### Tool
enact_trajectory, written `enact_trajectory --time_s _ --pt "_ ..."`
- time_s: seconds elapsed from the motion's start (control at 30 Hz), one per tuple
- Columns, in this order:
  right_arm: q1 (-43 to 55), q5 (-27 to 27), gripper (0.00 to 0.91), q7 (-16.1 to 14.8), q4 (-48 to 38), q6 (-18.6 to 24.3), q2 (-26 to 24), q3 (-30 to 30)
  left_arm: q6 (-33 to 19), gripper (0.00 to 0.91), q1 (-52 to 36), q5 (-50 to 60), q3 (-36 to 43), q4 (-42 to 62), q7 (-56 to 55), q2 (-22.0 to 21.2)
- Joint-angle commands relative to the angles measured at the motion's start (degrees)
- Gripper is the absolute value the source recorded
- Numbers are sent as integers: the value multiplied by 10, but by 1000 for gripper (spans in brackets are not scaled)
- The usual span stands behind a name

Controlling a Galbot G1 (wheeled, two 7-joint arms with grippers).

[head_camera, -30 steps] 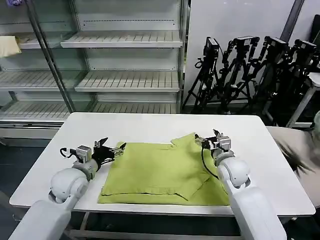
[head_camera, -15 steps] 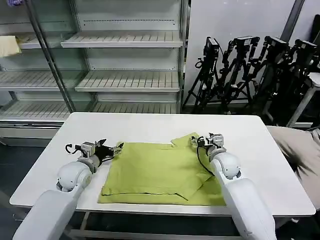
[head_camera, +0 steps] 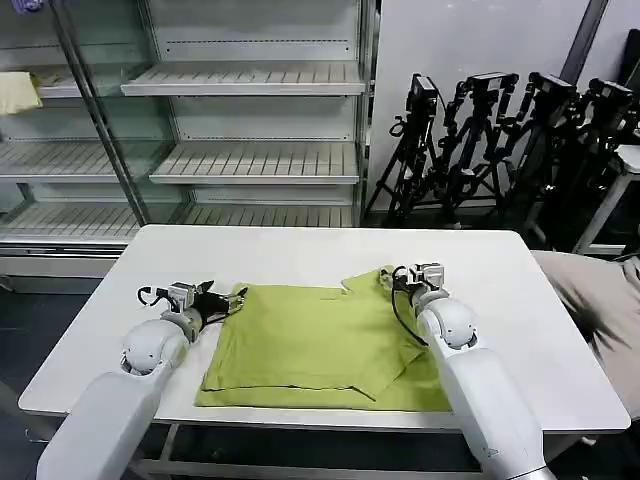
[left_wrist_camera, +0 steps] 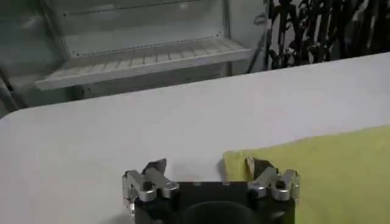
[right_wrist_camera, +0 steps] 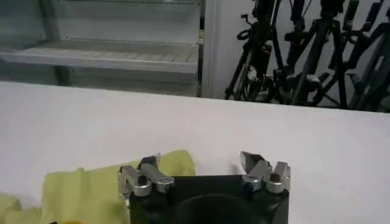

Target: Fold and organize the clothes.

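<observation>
So I've got the left gripper [head_camera: 226, 302] and right gripper [head_camera: 400, 278] both spread wide at the T-shirt's [head_camera: 320, 345] two far corners on the table [head_camera: 300, 250], and thin fabric could easily slip a shallow pinch.

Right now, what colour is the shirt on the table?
Plain lime yellow-green; the shirt shows best in the head view.
</observation>
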Motion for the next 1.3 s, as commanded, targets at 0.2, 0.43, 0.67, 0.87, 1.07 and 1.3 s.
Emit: enact_trajectory --time_s 0.2,0.43,0.67,0.87,1.07,1.3 --pt "-1 23 0 -9 -9 -1 5 -3 2 10 -1 7 5 12 7 -4" --pt "-3 40 0 -13 -9 -2 7 -3 2 10 9 5 4 0 10 -1" --pt "-8 41 0 -21 -8 0 8 2 1 10 14 6 2 -5 13 -6" --pt "-9 29 0 -52 9 10 8 7 1 10 15 3 -2 -12 15 -6" --pt "-24 13 0 -70 83 15 -15 12 0 10 23 -8 -14 -38 18 13" --pt "-80 19 0 -69 167 5 -54 17 1 10 72 -32 -44 -118 10 30"
